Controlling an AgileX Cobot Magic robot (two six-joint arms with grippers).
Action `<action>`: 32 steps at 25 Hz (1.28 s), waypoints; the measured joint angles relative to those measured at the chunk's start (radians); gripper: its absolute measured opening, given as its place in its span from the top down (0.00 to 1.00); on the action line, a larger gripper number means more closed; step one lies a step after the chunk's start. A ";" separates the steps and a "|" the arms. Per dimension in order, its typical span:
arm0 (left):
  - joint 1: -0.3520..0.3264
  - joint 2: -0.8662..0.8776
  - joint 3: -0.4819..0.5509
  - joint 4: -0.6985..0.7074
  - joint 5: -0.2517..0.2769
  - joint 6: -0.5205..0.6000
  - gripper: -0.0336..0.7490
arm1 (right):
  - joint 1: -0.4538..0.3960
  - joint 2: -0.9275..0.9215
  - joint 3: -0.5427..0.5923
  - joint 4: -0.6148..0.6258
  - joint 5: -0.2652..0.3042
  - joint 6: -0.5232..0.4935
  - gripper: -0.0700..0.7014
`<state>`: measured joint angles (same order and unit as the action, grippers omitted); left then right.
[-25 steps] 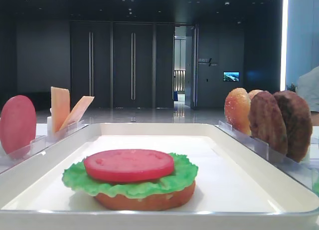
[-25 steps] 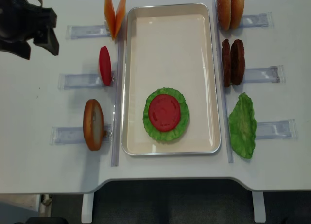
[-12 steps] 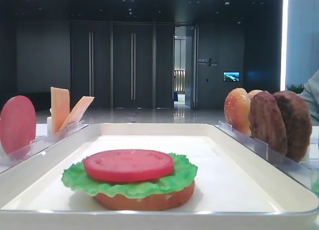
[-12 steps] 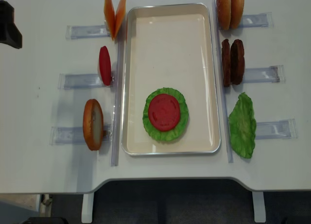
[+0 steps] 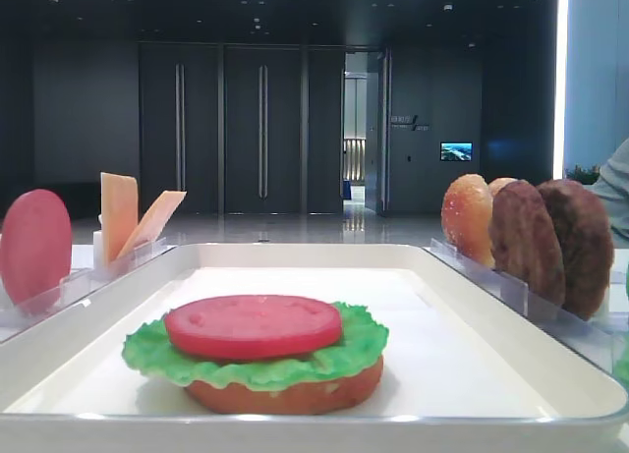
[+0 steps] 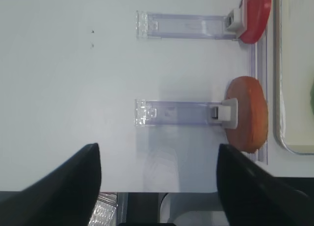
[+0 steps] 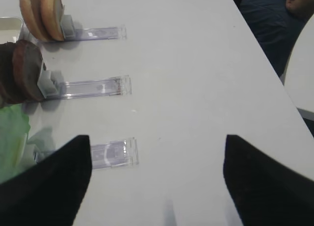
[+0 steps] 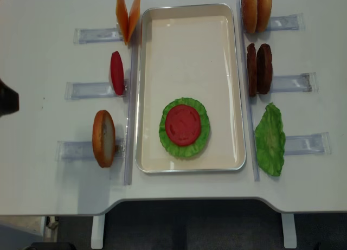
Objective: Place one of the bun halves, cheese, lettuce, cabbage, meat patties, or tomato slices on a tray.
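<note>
My left gripper (image 6: 157, 187) hangs over the bare white tabletop (image 8: 38, 55) on the left side of the scene, its two dark fingers (image 6: 64, 187) spread wide with nothing between them. My right gripper (image 7: 157, 187) hangs over the right side of the same table, its fingers (image 7: 49, 182) likewise far apart and empty. The large white rectangular tray with the raised rounded rim (image 8: 142, 87) lies in the middle, and toward its near end sits a stack: a flat orange-brown bun base (image 5: 295, 399) at the bottom, a bright green ruffled lettuce leaf (image 8: 164, 132) on it, and a smooth red-pink plastic tomato slice (image 8: 183, 125) on top. Left of the tray, standing on edge in clear plastic slotted holders (image 8: 89, 90), are two thin pale-orange cheese squares (image 8: 128, 12) at the far end, a second red-pink tomato disc (image 8: 116, 72) in the middle, and a glossy golden-orange domed bun half (image 8: 103, 139) nearest. Right of the tray, two more golden bun pieces (image 8: 256, 10) stand at the far end, two dark brown rough-surfaced meat patties (image 8: 259, 69) stand side by side in front of them in the middle, and a second green leaf (image 8: 270, 140) lies nearest, against its holder.
</note>
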<state>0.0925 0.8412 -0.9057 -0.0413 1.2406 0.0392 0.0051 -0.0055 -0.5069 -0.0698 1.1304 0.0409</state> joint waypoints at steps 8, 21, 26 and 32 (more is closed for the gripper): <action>0.000 -0.296 0.146 -0.023 0.007 0.023 0.25 | 0.000 0.000 0.000 0.000 0.000 0.000 0.21; 0.000 -0.677 0.325 -0.031 0.019 0.093 0.25 | 0.000 0.000 0.000 0.000 0.000 0.000 0.21; 0.000 -0.802 0.372 -0.047 0.012 0.100 0.29 | 0.000 0.000 0.000 0.000 0.000 0.000 0.21; 0.000 -0.860 0.392 -0.068 -0.024 0.105 0.31 | 0.000 0.000 0.000 0.000 0.000 0.000 0.21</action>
<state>0.0925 -0.0191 -0.5132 -0.1097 1.2164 0.1444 0.0051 -0.0055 -0.5069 -0.0698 1.1304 0.0409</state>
